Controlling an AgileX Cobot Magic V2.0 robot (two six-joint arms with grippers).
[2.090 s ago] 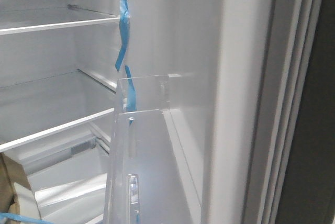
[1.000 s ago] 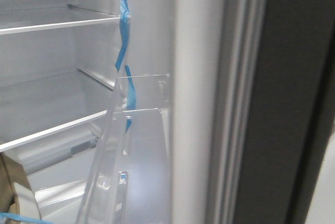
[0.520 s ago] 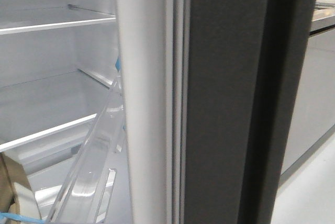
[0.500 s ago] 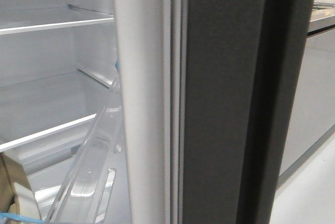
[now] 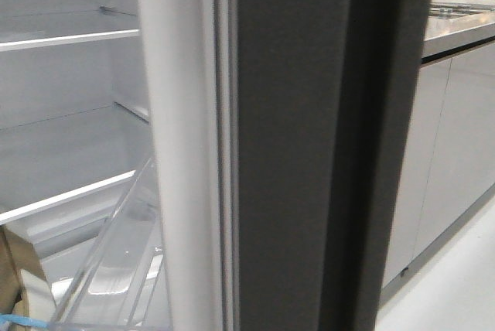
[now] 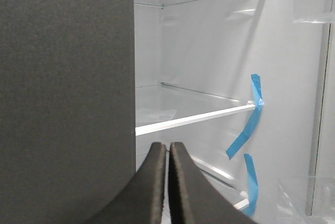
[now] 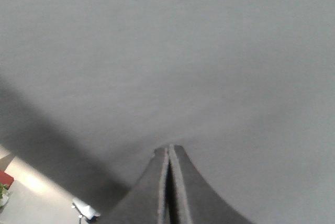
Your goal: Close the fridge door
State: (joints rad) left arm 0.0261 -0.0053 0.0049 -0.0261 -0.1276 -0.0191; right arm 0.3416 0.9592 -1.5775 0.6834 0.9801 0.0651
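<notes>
The fridge door (image 5: 294, 153) stands partly open in the front view, seen almost edge-on: dark grey outside, white inner edge and gasket (image 5: 186, 153), with its clear plastic bin (image 5: 116, 261) low at the left. No gripper shows in the front view. My right gripper (image 7: 168, 150) is shut and empty, its tips against the door's grey outer face (image 7: 167, 51). My left gripper (image 6: 167, 145) is shut and empty, pointing into the open fridge beside a dark grey panel (image 6: 63, 98). Blue tape strips (image 6: 248, 130) hang on the inner wall.
White shelves (image 5: 69, 37) cross the fridge interior at the left. Glossy light grey cabinet fronts (image 5: 456, 138) under a counter stand at the right, with pale floor (image 5: 448, 292) below. A brown object with blue tape (image 5: 19, 300) sits at the lower left.
The door has swung leftward across the front view, now hiding the blue tape on the inner wall and part of the bin. More of the cabinets at the right have come into view.
</notes>
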